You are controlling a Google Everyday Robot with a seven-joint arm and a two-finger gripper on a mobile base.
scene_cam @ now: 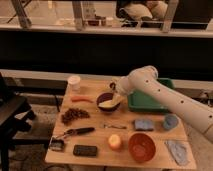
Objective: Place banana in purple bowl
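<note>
Arm (165, 97): smooth white casing, thick rounded segments, bulbous joint near the wrist. A row of small dark dots along the casing, no cables discernible. Gripper (114, 95), over the purple bowl (103, 97): pale, with a darker grey section at its base.

The banana (110, 103) is a small, pale yellow, cream-looking curved fruit, shorter than the bowl is wide. It lies slanted across the purple bowl's (102, 98) opening, its lower end toward the bowl's front rim and its upper end rising toward the bowl's right rim. The end effector (117, 96) is at that upper end, just over the bowl's right edge.

The purple bowl is small, round and dark maroon-purple with a dark inside. It stands upright on the desk (97, 137). Taking the bowl as the landmark, the banana covers the front and right part of its mouth, leaving the dark back-left part showing.
</note>
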